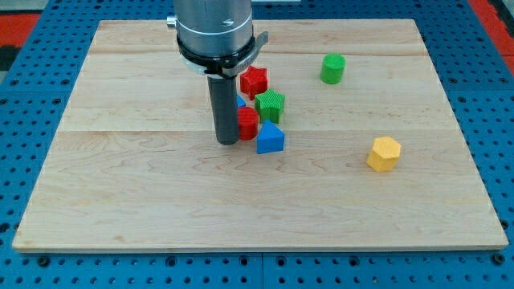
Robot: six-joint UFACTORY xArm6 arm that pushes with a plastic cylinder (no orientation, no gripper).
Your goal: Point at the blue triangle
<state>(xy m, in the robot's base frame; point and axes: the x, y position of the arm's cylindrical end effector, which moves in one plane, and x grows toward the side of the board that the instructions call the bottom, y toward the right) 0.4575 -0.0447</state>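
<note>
The blue triangle [270, 139] lies near the middle of the wooden board [161, 201]. My tip [227, 141] rests on the board just to the view's left of it, with a red block [248, 123] between them and touching the rod. A green star-like block [271, 105] sits just above the blue triangle. A red star-like block [254, 81] lies above that. A sliver of another blue block [241, 103] shows behind the rod.
A green cylinder-like block [332, 69] stands toward the view's top right. A yellow hexagonal block [384, 153] lies at the view's right. The board sits on a blue perforated table [24, 96].
</note>
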